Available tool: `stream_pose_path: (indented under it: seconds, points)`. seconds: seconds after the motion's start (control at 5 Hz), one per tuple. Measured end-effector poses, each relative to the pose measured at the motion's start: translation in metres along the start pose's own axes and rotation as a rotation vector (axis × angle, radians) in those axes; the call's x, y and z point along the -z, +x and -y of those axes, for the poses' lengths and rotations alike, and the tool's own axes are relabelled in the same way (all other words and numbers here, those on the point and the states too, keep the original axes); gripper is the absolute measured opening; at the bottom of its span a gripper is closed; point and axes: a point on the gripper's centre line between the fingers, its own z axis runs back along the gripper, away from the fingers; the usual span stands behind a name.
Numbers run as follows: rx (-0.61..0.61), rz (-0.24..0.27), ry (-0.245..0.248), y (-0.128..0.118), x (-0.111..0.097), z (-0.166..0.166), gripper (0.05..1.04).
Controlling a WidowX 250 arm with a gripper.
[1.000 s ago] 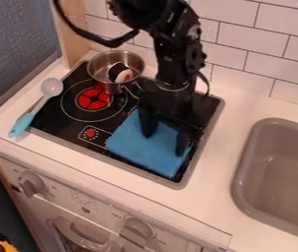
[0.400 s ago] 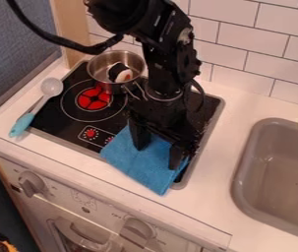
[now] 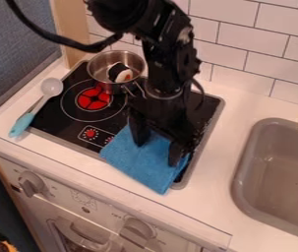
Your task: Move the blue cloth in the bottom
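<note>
Blue cloth (image 3: pixel 141 163) across the front edge of the stove (image 3: pixel 56 119): probably light, floppy — best pinched mid-cloth; the hand (image 3: pixel 156 152), spread wide, grips nothing.

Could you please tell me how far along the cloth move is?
Partly done: the blue cloth has shifted frontward, a corner now past the front edge of the stovetop. The pincer, fingers apart, is down at the cloth. Most cloth still lies on the stovetop, so more moving, then withdrawing, may remain.
</note>
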Motion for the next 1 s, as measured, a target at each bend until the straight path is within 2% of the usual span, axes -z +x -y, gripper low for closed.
stream_pose_path:
  seconds: [0.2,0.4,0.8,1.0]
  points:
    - [0.021,0.03,-0.002,0.011,-0.009,-0.001,1.0]
    - [0.03,0.076,-0.001,0.023,-0.032,-0.004,1.0]
    - [0.032,0.139,-0.003,0.027,-0.07,-0.006,1.0]
    - [0.031,0.142,-0.003,0.028,-0.071,-0.006,1.001]
